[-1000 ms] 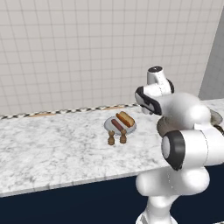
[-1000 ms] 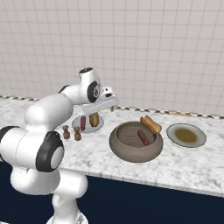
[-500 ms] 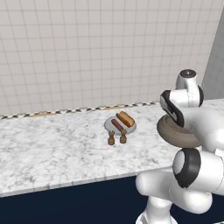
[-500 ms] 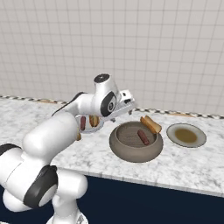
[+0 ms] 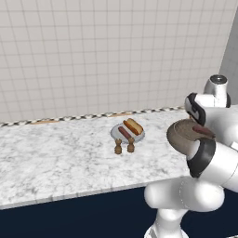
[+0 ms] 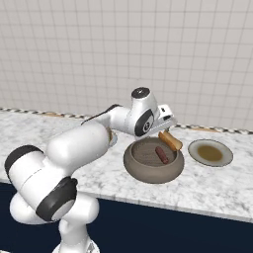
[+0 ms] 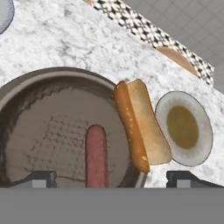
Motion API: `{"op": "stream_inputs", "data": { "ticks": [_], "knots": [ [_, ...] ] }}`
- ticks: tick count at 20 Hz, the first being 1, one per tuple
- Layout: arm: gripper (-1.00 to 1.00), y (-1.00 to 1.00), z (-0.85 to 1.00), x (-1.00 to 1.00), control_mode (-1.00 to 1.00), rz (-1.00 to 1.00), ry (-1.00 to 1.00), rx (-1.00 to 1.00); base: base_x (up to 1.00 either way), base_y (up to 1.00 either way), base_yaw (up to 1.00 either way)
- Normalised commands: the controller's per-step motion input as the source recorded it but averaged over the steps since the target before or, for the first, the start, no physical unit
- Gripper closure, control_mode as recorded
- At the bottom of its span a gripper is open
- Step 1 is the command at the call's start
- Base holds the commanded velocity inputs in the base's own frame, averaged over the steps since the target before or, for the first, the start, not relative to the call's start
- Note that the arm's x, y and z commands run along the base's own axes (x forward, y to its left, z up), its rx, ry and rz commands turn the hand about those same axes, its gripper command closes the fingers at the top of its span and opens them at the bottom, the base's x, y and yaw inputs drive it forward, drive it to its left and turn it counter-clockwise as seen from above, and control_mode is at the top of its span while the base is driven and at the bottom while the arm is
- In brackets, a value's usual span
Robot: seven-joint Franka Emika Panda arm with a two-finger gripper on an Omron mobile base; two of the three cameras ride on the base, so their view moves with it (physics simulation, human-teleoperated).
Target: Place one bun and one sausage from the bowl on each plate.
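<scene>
Moved: since a second ago the arm has swung from over the light grey plate (image 5: 126, 134) across to the bowl (image 6: 153, 163); the things on the counter lie as before.
Bowl: large, round, grey-brown, thick-walled, speckled inside; it stands on the marble counter (image 5: 56, 155) between the two plates.
Sausage in bowl: one reddish-brown sausage (image 7: 96, 155) lies on the bowl's floor.
Bun in bowl: a golden bun (image 7: 142, 124) leans on the bowl's rim on the side toward the tan plate, its far end sticking out over the rim.
Tan plate: small, flat, pale rim with a darker centre (image 6: 210, 152); it sits just beside the bowl, with nothing on it.
Light grey plate: carries one bun (image 5: 133, 125) and one sausage (image 5: 124, 133), side by side.
Shakers: two small brown shakers (image 5: 124, 148) stand just in front of the light grey plate.
Gripper: above the bowl (image 7: 111, 177), fingers spread wide to either side of the sausage, gripping nothing and touching nothing.
</scene>
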Motion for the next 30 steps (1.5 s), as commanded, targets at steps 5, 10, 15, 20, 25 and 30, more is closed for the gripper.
{"op": "stream_inputs", "data": {
  "ticks": [5, 10, 15, 20, 25, 30],
  "knots": [
    [-1.0, -0.44, -0.05, 0.17, -1.0, 0.01, 0.0, 0.0, 0.0, 0.0, 0.0],
    [-1.0, -0.07, -0.15, 0.18, -1.0, 0.04, 0.0, 0.01, 0.0, 0.0, 0.0],
    [-1.0, 0.0, -0.32, 0.24, -1.0, 0.06, 0.0, 0.0, 0.0, 0.0, 0.0],
    [-1.0, 0.0, -0.37, 0.09, -1.0, 0.04, 0.0, 0.0, 0.0, 0.0, 0.0],
    [-1.0, 0.0, -0.13, 0.15, -1.0, 0.01, 0.01, 0.0, 0.0, 0.0, 0.0],
    [-1.0, -0.03, -0.17, 0.31, -1.0, 0.0, 0.1, 0.0, 0.0, 0.0, 0.0]
  ]
}}
